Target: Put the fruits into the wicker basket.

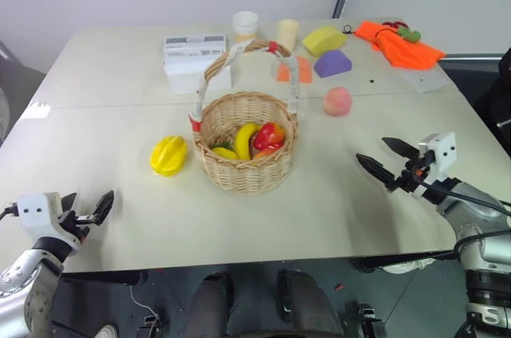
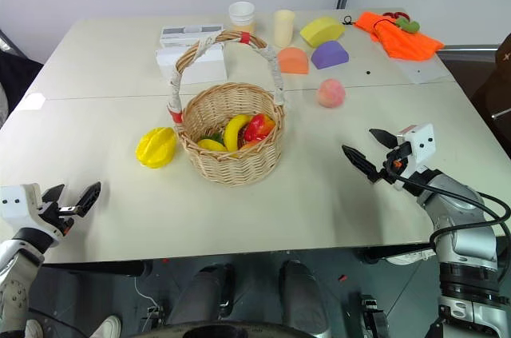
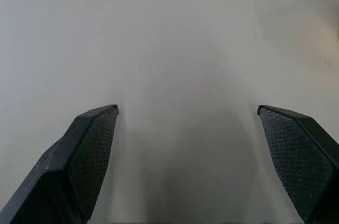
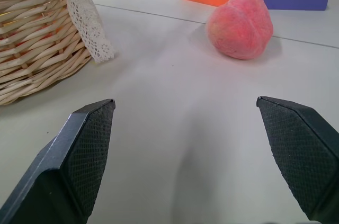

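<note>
Wicker basket (image 1: 246,142) mid-table. Starfruit (image 1: 168,155) just beside basket, left side; peach (image 1: 337,101) near basket, back-right, ahead of right gripper (image 1: 389,160). Left gripper (image 1: 88,208) nearer starfruit. Both claws spread wide, nothing grabbed. Guessing each arm takes its own fruit.

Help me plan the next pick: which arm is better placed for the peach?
Right, likely. The open right gripper is on the peach's side, with the peach ahead between its fingers in its wrist view. The left gripper sits beyond the wicker basket.
</note>
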